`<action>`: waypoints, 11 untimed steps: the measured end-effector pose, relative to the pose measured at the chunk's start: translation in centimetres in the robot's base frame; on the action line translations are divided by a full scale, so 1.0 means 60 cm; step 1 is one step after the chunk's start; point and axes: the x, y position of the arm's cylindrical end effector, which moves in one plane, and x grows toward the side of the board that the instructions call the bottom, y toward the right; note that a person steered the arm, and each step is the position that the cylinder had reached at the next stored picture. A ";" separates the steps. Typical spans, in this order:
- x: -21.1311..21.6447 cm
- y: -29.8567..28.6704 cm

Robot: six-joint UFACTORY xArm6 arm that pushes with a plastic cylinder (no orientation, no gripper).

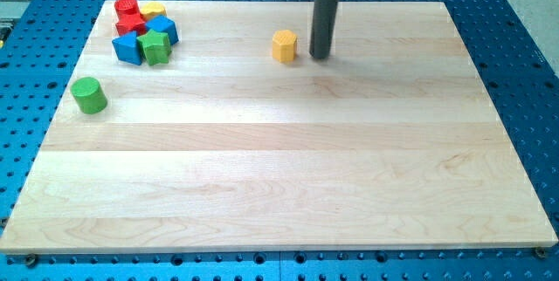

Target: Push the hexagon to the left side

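A yellow hexagon block (284,45) sits on the wooden board (288,176) near the view's top, a little left of centre. My tip (320,57) stands just to the right of it, a small gap apart, at about the same height in the view. The dark rod rises straight up from the tip to the view's top edge.
A cluster sits at the view's top left: a red cylinder (127,7), a yellow block (154,10), a red block (132,25), a blue block (163,29), another blue block (127,48) and a green block (155,47). A green cylinder (88,95) stands alone near the left edge.
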 end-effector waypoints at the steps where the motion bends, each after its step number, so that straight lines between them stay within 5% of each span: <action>1: -0.021 -0.145; 3: -0.023 -0.034; 7: -0.028 0.027; 9: -0.026 -0.024; 10: 0.042 -0.071; 11: 0.023 -0.170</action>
